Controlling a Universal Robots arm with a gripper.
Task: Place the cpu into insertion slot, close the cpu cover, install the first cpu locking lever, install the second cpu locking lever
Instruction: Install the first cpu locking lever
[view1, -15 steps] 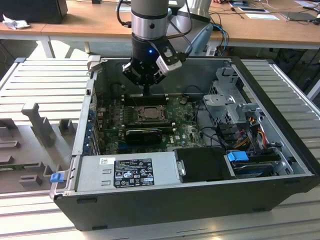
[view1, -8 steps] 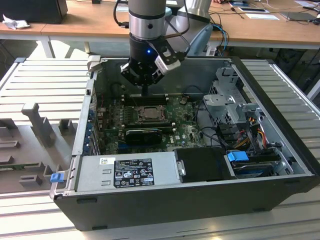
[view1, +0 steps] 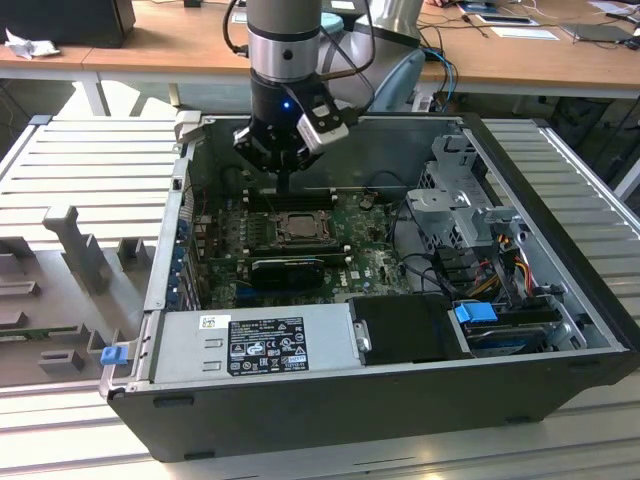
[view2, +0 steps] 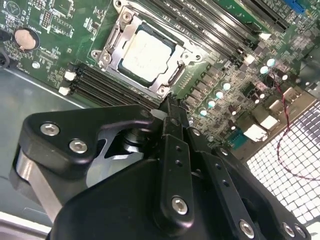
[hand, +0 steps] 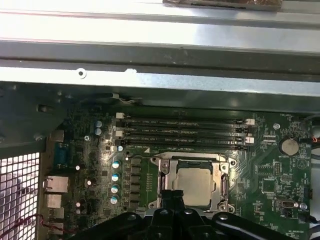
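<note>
In the computer case (view1: 400, 400), your gripper (view2: 172, 106) hung near the cpu cover (view2: 114, 42), pinched narrow and holding nothing. The cpu (view2: 147, 55) lay flat inside that cover's window. You'd have judged it light, stiff and fragile: take it by its edges only.

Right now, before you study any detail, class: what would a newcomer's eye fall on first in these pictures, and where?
In the exterior view, the black gripper hanging into the open computer case stands out first. Close by its tip, in both wrist views, the pale cpu sits on the green motherboard, framed by the metal cpu cover.
</note>
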